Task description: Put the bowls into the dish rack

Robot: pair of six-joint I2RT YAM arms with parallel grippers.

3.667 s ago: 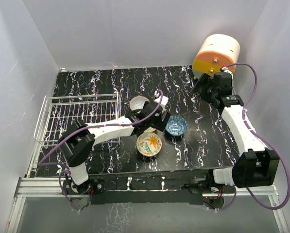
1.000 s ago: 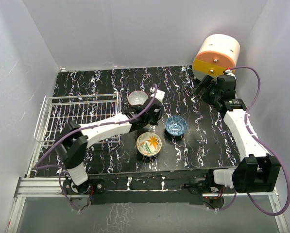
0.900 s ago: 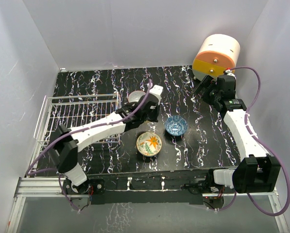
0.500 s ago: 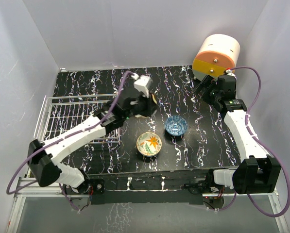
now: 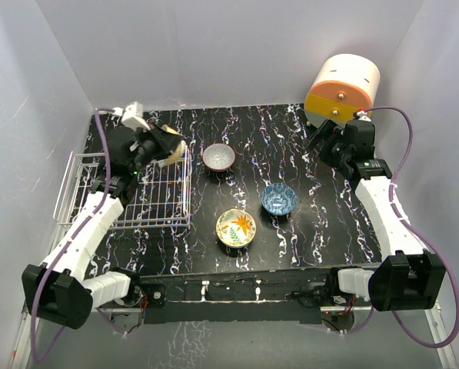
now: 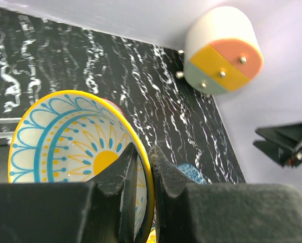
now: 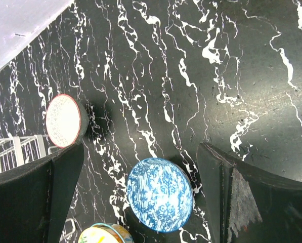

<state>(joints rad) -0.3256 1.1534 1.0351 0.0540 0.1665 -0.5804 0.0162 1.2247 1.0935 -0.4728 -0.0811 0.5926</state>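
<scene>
One yellow bowl (image 6: 65,147), pinched in the left hand (image 6: 143,157), hangs by the dish rack (image 5: 125,201).

From my top feed: a round drawer unit (image 5: 343,86) stands in the far right corner of the black, white-veined marble table (image 5: 283,142), close against the pale walls (image 5: 229,46). Its body is cream. On my left wrist feed its front reads in three bands, orange, yellow and grey-green, each with a silver knob. A silver metal rail (image 5: 60,294) runs along the table's near edge.
</scene>
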